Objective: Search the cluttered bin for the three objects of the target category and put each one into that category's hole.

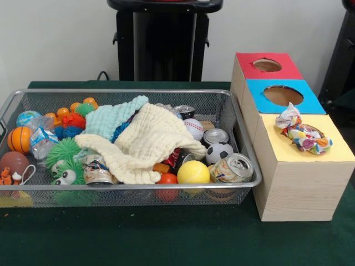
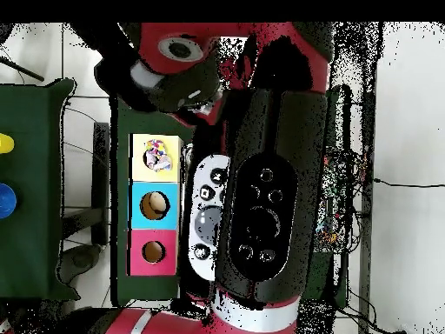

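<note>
The wire mesh bin (image 1: 138,187) stands on the green table, left of centre, full of clutter. One spotted white fabric piece (image 1: 302,133) lies bunched over the hole in the yellow top (image 1: 333,151) of the wooden box, partly pushed in. It also shows in the overhead view (image 2: 157,155). No other spotted piece shows; any in the bin is hidden under the cloths. The gripper shows only in the overhead view. In the overhead view the red and black arm (image 2: 261,200) covers the bin.
A cream waffle cloth (image 1: 147,144) and a mint-green cloth (image 1: 111,117) lie over balls, cans (image 1: 236,166) and spiky toys (image 1: 64,151). The box also has a blue-topped hole (image 1: 310,102) and a red-topped hole (image 1: 288,61). The pedestal (image 1: 163,44) stands behind the bin.
</note>
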Controlling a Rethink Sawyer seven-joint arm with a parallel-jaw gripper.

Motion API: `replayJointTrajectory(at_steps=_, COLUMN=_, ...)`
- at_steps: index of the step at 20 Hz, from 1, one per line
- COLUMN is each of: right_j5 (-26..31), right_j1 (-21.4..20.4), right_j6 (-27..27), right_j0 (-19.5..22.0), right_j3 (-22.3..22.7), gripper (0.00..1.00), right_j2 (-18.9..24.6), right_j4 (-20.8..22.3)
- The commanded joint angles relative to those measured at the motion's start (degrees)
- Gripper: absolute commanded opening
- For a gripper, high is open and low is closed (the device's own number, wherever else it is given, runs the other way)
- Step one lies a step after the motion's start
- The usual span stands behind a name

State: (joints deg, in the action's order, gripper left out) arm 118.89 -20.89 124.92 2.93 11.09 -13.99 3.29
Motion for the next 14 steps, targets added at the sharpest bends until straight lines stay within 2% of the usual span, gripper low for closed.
replayJointTrajectory(at_steps=1, right_j5=-21.7, right_j1=-4.1, right_j6=-7.3, right_j0=-1.6, right_j3=23.0, gripper=1.0, right_j2=5.2, right_j4=-0.1)
replayJointTrajectory(at_steps=5, right_j5=-26.9, right_j1=-7.8, right_j6=-6.1, right_j0=-2.7, right_j3=31.5, gripper=1.0, right_j2=4.2, right_j4=-0.1)
replayJointTrajectory(at_steps=8, right_j5=-28.9, right_j1=-8.6, right_j6=-5.9, right_j0=-2.9, right_j3=33.9, gripper=1.0, right_j2=4.1, right_j4=-0.3)
replayJointTrajectory(at_steps=14, right_j5=-28.4, right_j1=-9.4, right_j6=-5.1, right_j0=-2.6, right_j3=35.7, gripper=1.0, right_j2=4.6, right_j4=-1.0)
